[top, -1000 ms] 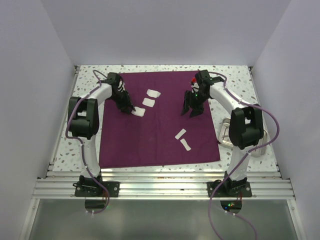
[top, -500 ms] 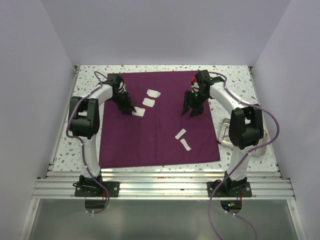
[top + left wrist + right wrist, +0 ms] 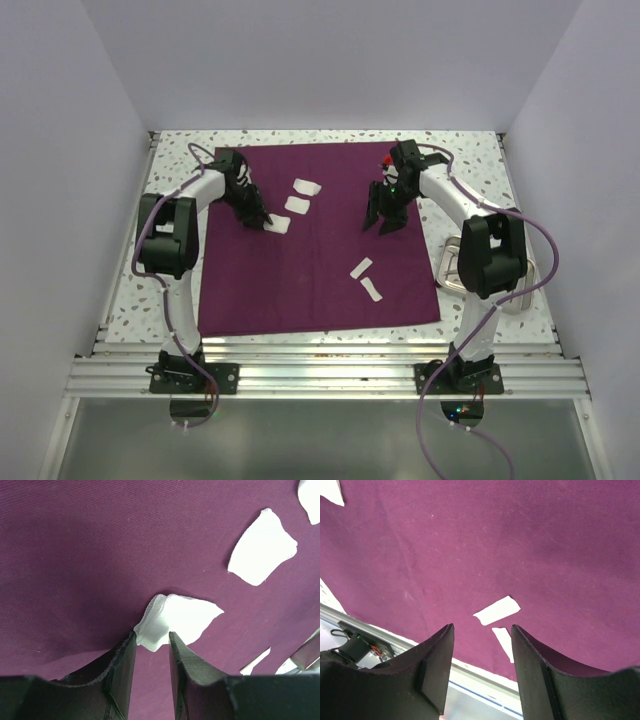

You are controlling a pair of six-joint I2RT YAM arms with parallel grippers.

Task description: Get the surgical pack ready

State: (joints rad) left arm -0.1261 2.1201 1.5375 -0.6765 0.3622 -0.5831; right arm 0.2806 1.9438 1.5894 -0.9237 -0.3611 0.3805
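The plum-purple cloth lies flat on the table. Several white gauze pads lie on it: three at the upper left and two strips lower right of centre. My left gripper is low on the cloth, its jaws narrowed but apart, straddling the bunched corner of the nearest pad. My right gripper hovers open and empty above the cloth, and the two strips show beyond its fingertips. The steel tray sits off the cloth's right edge, partly behind the right arm. Metal instruments lie in the tray.
The speckled table is boxed in by white walls on three sides. A metal rail runs along the near edge, with both arm bases on it.
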